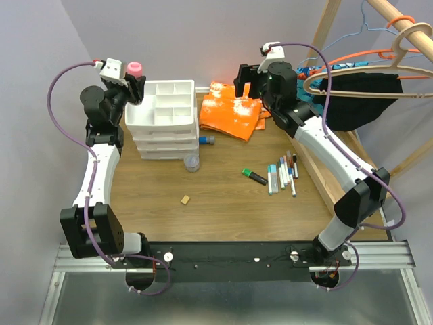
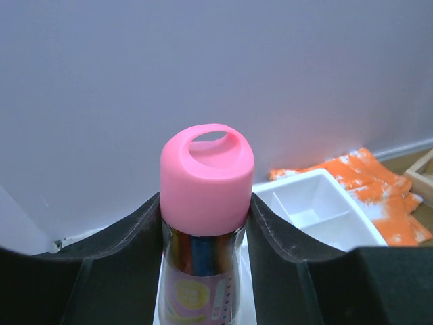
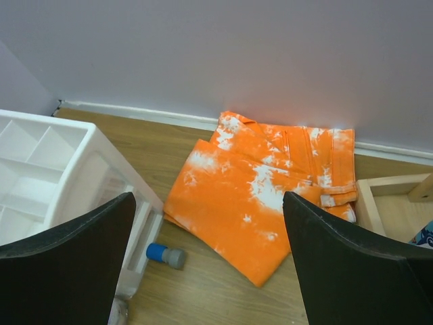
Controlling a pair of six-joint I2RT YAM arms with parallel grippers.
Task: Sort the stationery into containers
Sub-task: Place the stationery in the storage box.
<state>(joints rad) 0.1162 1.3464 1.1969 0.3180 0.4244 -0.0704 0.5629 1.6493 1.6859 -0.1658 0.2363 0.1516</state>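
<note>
Pink-capped bottle [image 2: 207,177] is clamped in the left gripper [image 2: 206,203], black fingers [image 2: 135,237] pressing both sides just under the cap. It's standing upright, so the long axis is vertical, cap up. From there the white drawer unit [image 1: 162,139] is right next door: in the top view the bottle hangs at the far left corner of its top tray [image 1: 179,112], prob just outside the rim, tho I can't tell for sure. The wrist cam shows the compartments off to the gripper's right and lower down. So imo the drop needs a small shift right over a slot, then down. Right gripper [image 3: 208,203] has its jaws wide apart w/ nothing in them, hovering over the orange cloth [image 3: 270,183], and it's the nearer arm to the pens [image 1: 284,172].
</note>
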